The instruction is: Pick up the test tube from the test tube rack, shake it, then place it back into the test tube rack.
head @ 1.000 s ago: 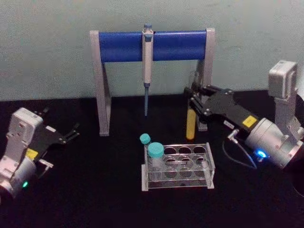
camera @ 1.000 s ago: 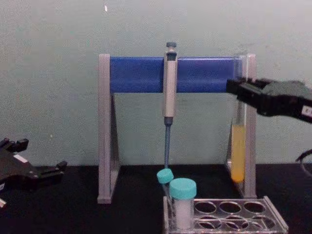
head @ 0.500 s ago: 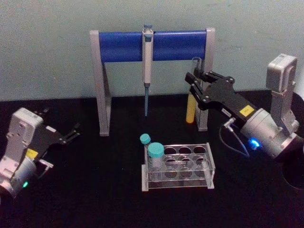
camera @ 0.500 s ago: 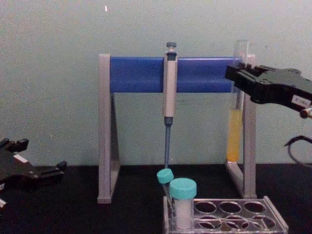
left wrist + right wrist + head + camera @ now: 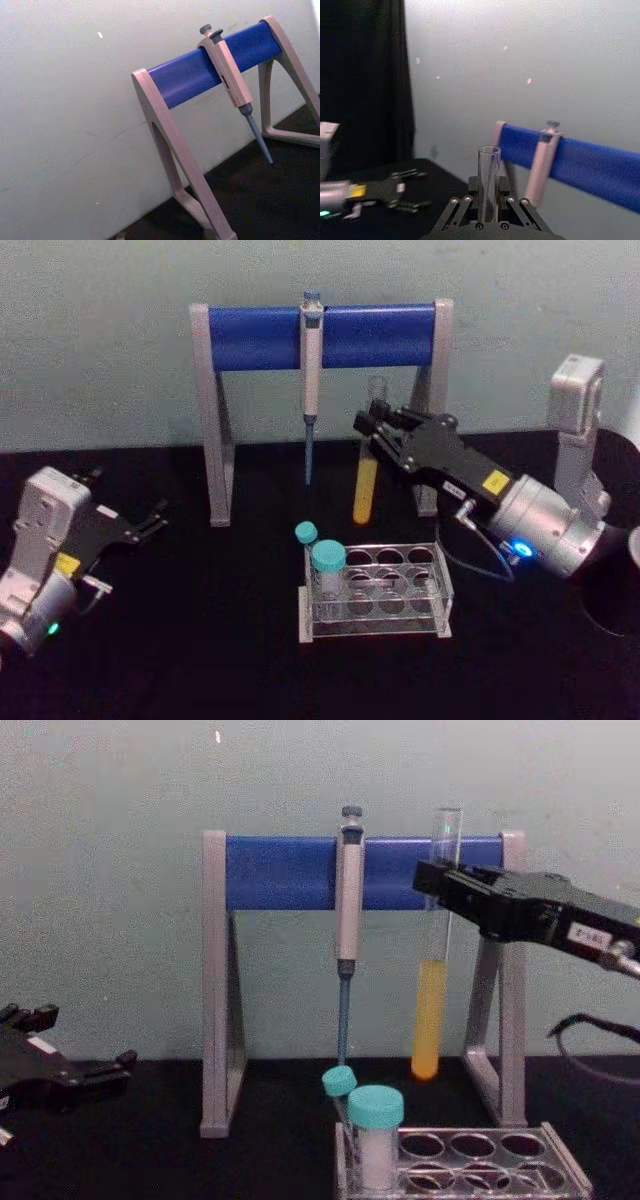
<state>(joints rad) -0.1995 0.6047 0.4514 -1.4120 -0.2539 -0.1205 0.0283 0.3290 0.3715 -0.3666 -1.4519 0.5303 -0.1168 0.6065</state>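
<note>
- The right gripper [image 5: 378, 428] is raised above the black table [image 5: 200, 640], reaching in from the right.
- Its fingers are clamped on the upper part of the test tube [image 5: 431, 1005], just below the tube's open mouth. The mouth stands clear above the fingers.
- The test tube hangs close to upright below the fingers. Yellow liquid fills its lower part, and its rounded bottom is off the table.
- The test tube rack [image 5: 441, 585] stands on the table, below the closed fingers and nearer to the robot. The tube is apart from the rack and sits in none of its holes.
- Two teal-capped vials [image 5: 327, 558] are at the rack's left end, lower than the fingers. Whether the smaller, rearward vial sits in a hole cannot be determined.
- The pipette stand [image 5: 210, 420] is behind the fingers. A pipette [image 5: 348, 900] hangs from its blue crossbar, to the left of the gripped tube.
- The left gripper [image 5: 158, 516] is low at the table's left side, well apart from the tube and the rack. Its fingers are spread and hold nothing.
</note>
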